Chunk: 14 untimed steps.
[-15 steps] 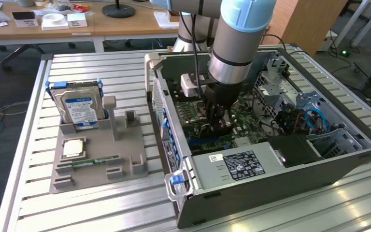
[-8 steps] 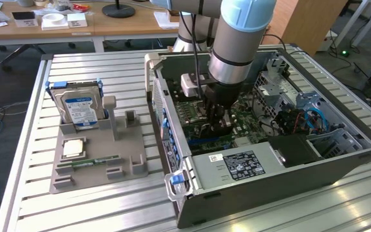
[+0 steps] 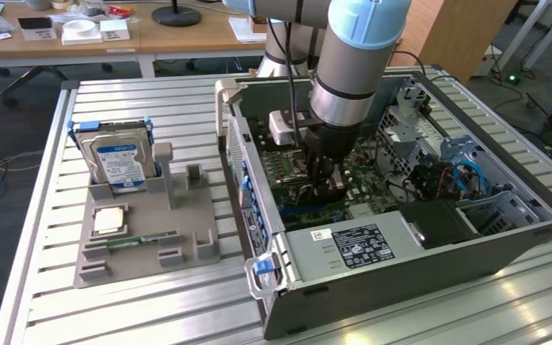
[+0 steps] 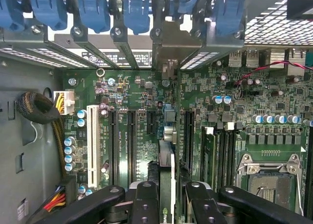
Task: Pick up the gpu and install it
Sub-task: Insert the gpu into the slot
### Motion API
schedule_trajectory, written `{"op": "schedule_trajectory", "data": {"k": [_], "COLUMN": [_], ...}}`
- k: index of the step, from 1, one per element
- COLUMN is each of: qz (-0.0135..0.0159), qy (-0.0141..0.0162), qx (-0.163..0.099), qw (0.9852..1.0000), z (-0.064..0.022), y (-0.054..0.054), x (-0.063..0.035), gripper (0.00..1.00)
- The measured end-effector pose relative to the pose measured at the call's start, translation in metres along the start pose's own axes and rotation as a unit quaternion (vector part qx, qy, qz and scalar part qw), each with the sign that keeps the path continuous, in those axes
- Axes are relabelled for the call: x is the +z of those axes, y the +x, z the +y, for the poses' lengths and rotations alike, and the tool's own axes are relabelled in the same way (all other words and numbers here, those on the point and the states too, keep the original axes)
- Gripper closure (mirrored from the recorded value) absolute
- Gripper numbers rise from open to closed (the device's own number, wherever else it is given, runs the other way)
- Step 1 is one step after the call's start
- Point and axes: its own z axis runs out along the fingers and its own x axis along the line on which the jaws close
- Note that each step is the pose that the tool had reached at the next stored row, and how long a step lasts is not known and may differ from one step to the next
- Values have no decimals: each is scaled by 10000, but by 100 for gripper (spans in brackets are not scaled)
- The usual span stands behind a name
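So the table point(image 3: 161, 100) is one of those slatted aluminium ones (ribbed all over). Sitting straight on it: a grey parts holder point(image 3: 132, 267) on the exterior view's left, and just beside it to the right, an open PC case point(image 3: 401, 280) lying on its side.

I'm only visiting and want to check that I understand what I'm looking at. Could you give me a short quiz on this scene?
1. True or false: the gripper is down inside the open computer case, above the motherboard.
2. What is clamped between the gripper's fingers? A) a green RAM stick B) the gpu, seen edge-on C) a processor chip
3. In a few words: which blue-labelled part stands upright in the grey tray beside the case?
Key: 1 true. 2 B. 3 the hard drive.
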Motion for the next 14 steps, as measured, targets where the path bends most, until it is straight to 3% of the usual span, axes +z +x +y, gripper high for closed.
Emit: {"op": "schedule_trajectory", "data": {"k": [14], "qz": [0], "qy": [0], "qx": [0], "qw": [10000], "z": [11], "y": [1], "x": [7], "gripper": [74]}}
